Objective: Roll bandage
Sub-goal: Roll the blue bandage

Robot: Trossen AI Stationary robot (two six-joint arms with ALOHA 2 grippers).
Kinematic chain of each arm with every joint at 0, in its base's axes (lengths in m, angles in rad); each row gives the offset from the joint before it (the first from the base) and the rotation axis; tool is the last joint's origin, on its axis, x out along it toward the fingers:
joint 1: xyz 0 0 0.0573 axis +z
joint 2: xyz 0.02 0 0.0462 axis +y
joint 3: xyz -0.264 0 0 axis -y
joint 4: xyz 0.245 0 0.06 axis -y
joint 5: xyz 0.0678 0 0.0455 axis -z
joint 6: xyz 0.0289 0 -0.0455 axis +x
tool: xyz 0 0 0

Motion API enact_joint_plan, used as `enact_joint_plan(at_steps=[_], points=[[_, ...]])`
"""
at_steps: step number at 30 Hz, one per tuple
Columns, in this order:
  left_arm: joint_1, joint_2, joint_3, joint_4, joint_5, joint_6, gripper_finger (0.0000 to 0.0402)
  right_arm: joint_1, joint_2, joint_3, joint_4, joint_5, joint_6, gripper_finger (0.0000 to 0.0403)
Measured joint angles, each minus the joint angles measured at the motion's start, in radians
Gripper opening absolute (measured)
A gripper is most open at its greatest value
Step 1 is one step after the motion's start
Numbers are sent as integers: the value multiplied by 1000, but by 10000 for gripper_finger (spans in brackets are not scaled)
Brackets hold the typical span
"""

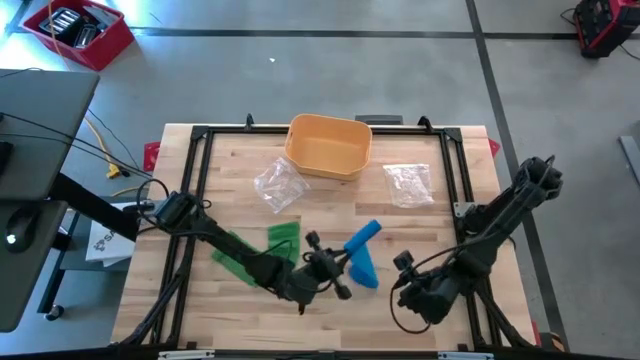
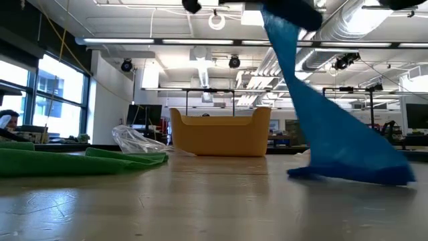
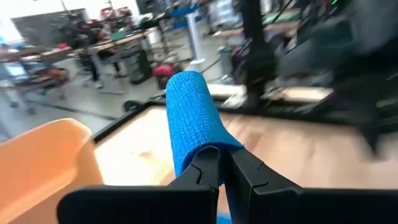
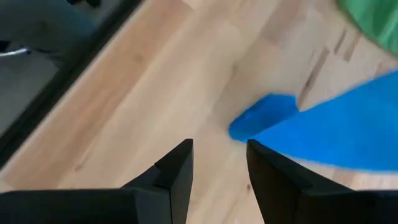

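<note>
At the near edge of the surface, both arms work over the blue bandage. The left claw is closed on the rolled part of it, fingers pinched tight against the roll and holding it up off the wood. That lift seems deliberate: the loose tail hangs from the roll down to the surface, where its end lies flat, so the strip is kept straight and can be wound without bunching.

Just beside the tail's end, the right claw hovers low over the wood with its fingers parted and nothing between them. In its own wrist view the blue end lies a little ahead of the gap, so it looks placed to pin or guide the free end while the other arm turns the roll. The rolling appears only partly done, since a long stretch of strip is not yet wound.

To the left lies a green bandage, spread out flat and unrolled. Farther back are two clear plastic bags, one on each side. At the far edge stands an orange bin, probably meant for finished rolls.
</note>
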Motion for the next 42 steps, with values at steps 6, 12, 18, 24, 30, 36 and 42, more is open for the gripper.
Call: enact_joint_plan(at_steps=[6,12,18,24,30,36,42], points=[[-56,-1,69,176,86,112,1,78,-82,0,-89,1,196,140],[-56,-3,178,167,259,168,1,211,-214,1,-125,136,336,140],[-68,-3,201,165,177,257,1,242,-279,2,-125,300,304,140],[-52,-3,113,44,65,110,1,194,-241,2,-105,298,218,140],[-25,-1,-39,-57,0,-150,1,111,-114,2,-22,113,66,140],[-31,-1,-108,-58,-102,-199,1,-16,54,1,107,-66,-126,140],[-54,-1,-109,-77,-97,-210,1,-157,234,1,275,-244,-281,140]])
